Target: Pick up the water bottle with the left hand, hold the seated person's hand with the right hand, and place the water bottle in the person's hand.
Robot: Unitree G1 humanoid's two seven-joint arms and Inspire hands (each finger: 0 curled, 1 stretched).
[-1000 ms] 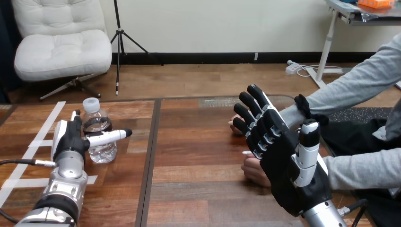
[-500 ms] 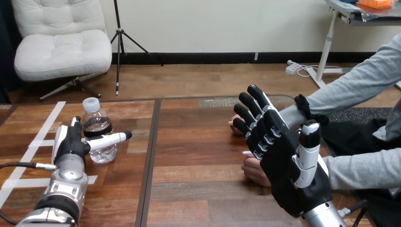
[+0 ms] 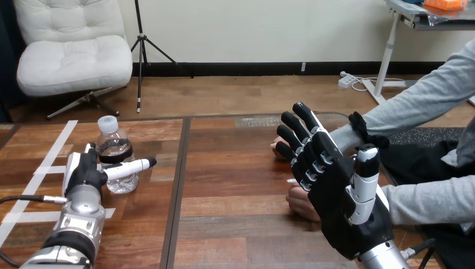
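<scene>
Left hand (image 3: 84,171) has lowered slightly since a second ago; its thumb now crosses the bottle (image 3: 122,180) a bit lower. Right hand (image 3: 336,196), bottle and the person's hands have not moved.

Bottle stands upright on the table (image 3: 235,168), left side, well apart from the person. It is clear plastic with a white cap (image 3: 107,122) on and a dark band round the upper body. The contents look like clear water; the level can't be read.

Left hand sits just left of the bottle, fingers straight, thumb straight and stretched across the bottle's front. No curl round it; can't tell if the thumb touches.

Right hand is raised at the table's right, fingers straight and spread, holding nothing. It overlaps the person's far hand (image 3: 277,148) and near hand (image 3: 301,203), both resting on the table; contact can't be told.

White tape strips (image 3: 56,143) lie on the table left of the bottle.
</scene>
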